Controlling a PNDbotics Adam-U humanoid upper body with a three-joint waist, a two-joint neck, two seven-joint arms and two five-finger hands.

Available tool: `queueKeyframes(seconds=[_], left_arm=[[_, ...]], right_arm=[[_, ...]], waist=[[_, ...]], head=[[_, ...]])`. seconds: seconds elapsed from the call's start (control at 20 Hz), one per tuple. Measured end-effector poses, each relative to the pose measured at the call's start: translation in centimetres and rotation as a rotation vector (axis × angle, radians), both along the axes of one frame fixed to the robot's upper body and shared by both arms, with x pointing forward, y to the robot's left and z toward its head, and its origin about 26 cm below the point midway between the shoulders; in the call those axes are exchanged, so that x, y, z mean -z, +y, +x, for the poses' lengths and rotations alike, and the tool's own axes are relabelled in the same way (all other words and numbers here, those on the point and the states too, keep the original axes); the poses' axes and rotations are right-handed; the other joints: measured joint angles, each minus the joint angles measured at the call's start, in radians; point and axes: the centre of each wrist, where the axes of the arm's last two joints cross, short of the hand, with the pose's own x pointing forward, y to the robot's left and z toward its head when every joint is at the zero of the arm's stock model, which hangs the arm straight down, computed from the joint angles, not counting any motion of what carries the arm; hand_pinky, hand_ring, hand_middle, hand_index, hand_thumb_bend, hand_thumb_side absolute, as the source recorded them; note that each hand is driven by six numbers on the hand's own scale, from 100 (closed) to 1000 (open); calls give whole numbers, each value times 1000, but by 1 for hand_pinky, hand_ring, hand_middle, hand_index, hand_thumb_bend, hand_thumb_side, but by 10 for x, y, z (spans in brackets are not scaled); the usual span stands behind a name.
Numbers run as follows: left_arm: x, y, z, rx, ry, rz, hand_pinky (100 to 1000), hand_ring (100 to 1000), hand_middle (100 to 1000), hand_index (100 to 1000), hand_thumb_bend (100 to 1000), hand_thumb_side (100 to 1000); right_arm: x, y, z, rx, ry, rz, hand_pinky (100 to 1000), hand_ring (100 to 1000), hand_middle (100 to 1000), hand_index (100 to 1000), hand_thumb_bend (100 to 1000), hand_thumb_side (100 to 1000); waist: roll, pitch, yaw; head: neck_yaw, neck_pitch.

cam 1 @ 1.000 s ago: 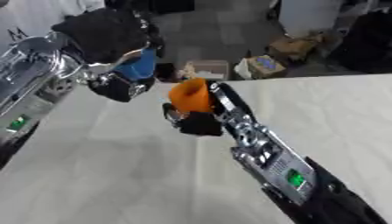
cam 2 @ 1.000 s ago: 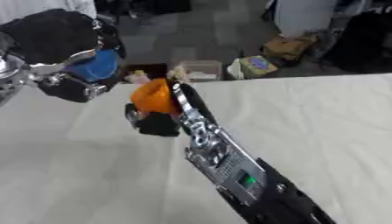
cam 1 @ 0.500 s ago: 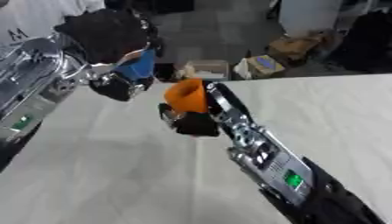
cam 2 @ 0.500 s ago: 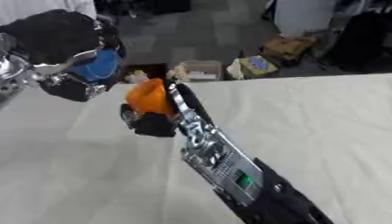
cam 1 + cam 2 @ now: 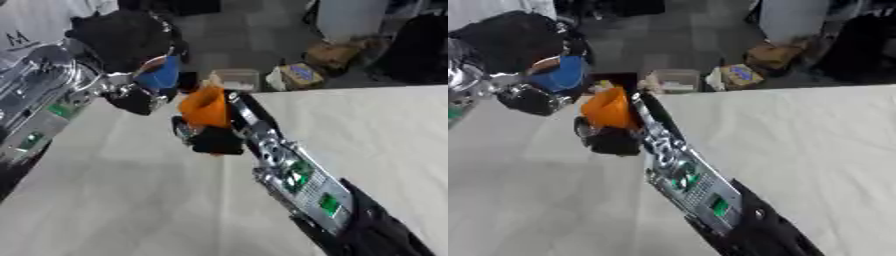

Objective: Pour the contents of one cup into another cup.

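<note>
White tabletop (image 5: 131, 200), cluttered floor beyond. Left hand (image 5: 131, 97) clamped on blue cup (image 5: 160, 75), upper left; right hand (image 5: 210, 140) clamped on orange cup (image 5: 206, 106), just beside it at centre. Looks like pre-pour alignment; which cup is tipping, can't tell. Next: bring rims together. Cardboard boxes (image 5: 302, 75) behind, nothing blocking.

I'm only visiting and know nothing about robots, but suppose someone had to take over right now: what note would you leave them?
Left hand: curled round the blue cup, held up at the table's far left edge.
Right hand: curled round the orange cup, held above the white table, close beside the blue one.
Done: both cups picked up and brought near each other.
Left: tip one cup into the other. Which is full, and whether pouring has begun, cannot be seen.
</note>
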Motion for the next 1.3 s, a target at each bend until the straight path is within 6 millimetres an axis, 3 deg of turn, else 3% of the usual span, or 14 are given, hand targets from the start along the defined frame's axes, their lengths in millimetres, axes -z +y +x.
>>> queueKeyframes(seconds=[1.3], left_arm=[[7, -6, 23, -48, 1, 46, 251, 586, 613, 755, 100, 100]], right_arm=[[-2, 10, -4, 23, -7, 19, 458, 483, 481, 574, 100, 268]], waist=[[-5, -7, 6]], head=[[-2, 0]])
